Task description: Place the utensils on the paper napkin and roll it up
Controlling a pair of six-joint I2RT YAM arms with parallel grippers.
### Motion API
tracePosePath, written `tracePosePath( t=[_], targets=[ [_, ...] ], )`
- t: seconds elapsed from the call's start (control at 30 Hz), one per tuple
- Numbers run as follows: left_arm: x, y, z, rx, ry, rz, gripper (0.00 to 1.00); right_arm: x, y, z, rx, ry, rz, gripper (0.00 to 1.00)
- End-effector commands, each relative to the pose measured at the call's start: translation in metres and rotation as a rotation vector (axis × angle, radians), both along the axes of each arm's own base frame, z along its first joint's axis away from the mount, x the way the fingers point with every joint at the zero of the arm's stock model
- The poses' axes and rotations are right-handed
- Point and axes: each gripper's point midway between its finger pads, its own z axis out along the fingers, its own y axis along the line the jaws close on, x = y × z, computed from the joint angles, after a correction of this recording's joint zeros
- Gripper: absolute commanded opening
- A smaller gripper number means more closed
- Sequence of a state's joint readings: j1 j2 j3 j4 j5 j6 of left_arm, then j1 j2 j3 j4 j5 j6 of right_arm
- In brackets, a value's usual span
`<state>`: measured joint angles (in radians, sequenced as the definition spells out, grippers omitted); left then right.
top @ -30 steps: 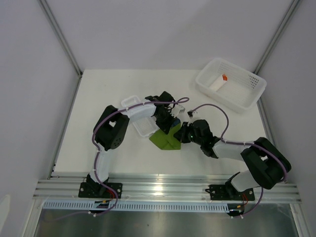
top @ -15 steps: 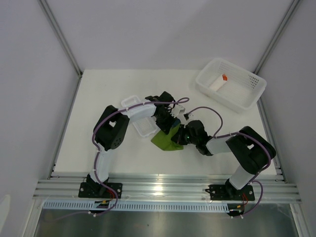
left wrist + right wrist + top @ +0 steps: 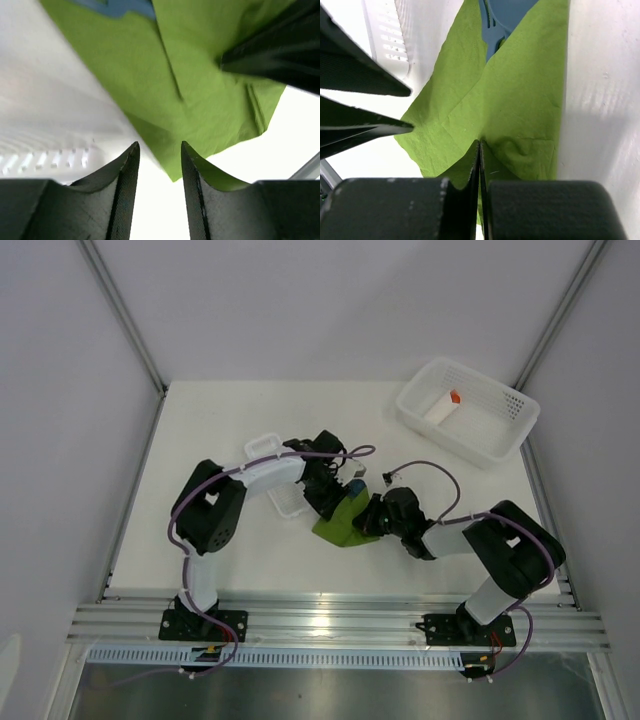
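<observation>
Step in hand: rolling. The napkin [image 3: 345, 520] lies on the counter [image 3: 250, 420] beside the tray [image 3: 285, 502], folded over the utensils [image 3: 507, 15]. The right tool [image 3: 479, 142] pinches a napkin fold; the left tool [image 3: 159, 146] is spread, empty. Next, likely: turn the fold over the utensils
</observation>
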<state>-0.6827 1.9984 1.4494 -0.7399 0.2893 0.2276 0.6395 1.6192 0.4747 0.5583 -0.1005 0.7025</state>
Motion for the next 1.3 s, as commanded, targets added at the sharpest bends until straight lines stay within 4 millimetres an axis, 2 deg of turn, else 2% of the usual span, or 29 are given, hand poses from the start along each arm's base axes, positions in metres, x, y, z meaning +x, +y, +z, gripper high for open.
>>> tracePosePath(
  t=[0.0,0.17,0.37,0.57,0.87,1.03,1.23,1.27],
  targets=[
    [-0.007,0.010,0.014,0.019,-0.034,-0.015,0.43,-0.017,-0.021,-0.027,-0.084,0.071,-0.037,0.00],
    [-0.030,0.010,-0.002,0.053,0.016,-0.051,0.48,-0.024,-0.019,-0.028,-0.094,0.067,-0.050,0.00],
    [-0.028,0.012,-0.014,0.086,0.018,-0.027,0.52,-0.029,-0.012,-0.025,-0.078,0.064,-0.042,0.00],
    [-0.036,0.017,-0.025,0.109,0.053,-0.030,0.48,-0.026,-0.017,-0.022,-0.090,0.041,-0.078,0.00],
    [-0.044,0.010,-0.021,0.074,0.110,-0.053,0.27,-0.026,-0.015,-0.026,-0.088,0.049,-0.078,0.00],
    [-0.046,0.004,-0.021,0.058,0.139,-0.061,0.02,-0.026,-0.015,-0.029,-0.084,0.056,-0.081,0.00],
    [-0.039,-0.006,-0.001,0.004,0.102,-0.086,0.01,-0.026,-0.014,-0.028,-0.081,0.055,-0.077,0.00],
    [-0.036,-0.011,0.011,-0.023,0.079,-0.095,0.01,-0.027,-0.013,-0.027,-0.078,0.055,-0.075,0.00]
  ],
)
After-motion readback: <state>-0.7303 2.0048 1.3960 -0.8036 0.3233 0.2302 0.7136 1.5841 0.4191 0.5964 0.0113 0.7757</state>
